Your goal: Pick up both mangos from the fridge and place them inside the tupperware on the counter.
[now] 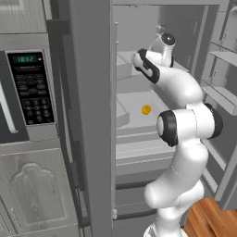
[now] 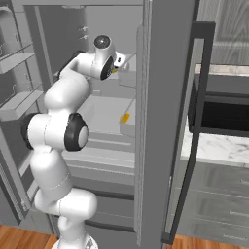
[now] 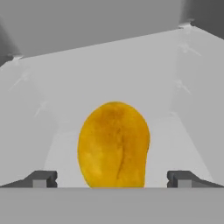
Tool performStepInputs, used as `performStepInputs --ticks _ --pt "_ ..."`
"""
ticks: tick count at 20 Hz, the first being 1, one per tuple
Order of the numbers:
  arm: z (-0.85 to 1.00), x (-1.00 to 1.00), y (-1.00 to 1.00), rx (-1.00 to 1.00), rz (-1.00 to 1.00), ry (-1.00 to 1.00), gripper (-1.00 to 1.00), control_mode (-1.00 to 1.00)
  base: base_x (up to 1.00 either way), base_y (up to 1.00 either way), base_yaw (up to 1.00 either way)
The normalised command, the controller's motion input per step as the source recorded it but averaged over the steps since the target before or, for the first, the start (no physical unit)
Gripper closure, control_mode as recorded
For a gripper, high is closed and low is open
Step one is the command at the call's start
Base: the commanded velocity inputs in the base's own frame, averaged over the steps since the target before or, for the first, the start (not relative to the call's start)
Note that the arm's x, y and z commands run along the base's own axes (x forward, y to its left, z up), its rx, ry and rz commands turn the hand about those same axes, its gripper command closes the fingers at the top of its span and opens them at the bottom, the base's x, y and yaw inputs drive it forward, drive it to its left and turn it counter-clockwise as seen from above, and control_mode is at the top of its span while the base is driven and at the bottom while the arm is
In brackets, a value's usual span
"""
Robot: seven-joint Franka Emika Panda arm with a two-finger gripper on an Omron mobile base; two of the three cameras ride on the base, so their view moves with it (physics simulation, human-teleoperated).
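While the gripper (image 3: pixel 112 178) stands with fingers spread either side of the upper-shelf mango (image 3: pixel 113 144) inside the fridge (image 1: pixel 92 115), closing off-centre could roll the rounded fruit away

We are seeing the fridge (image 1: pixel 92 115) standing open, a tall grey unit with white inner shelves and wide drawers below. One mango (image 3: pixel 113 146) is lying on an upper white shelf, close before the hand camera: a rounded yellow-orange fruit with darker mottling, its long axis running away from the camera, resting between the two dark fingertips (image 3: pixel 41 178) of the tool without our being able to tell contact. A second mango (image 1: pixel 146 109) is sitting on the lower shelf, small and yellow-orange, near that shelf's middle. In the right base view we are catching the tabletop (image 2: pixel 219 146), white marble with grey veins, beside the fridge.
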Motion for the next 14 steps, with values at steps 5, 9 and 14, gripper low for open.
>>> performStepInputs --ticks 5,9,14 --pt "-0.01 0.49 0.00 0.00 0.00 0.03 -1.00 -1.00 0.00 0.00 0.00" --pt "-0.10 0.40 0.00 0.00 0.00 0.01 -1.00 -1.00 0.00 0.00 0.00" --pt "-0.44 0.05 0.00 -0.03 0.00 0.04 1.00 -1.00 0.00 0.00 0.00"
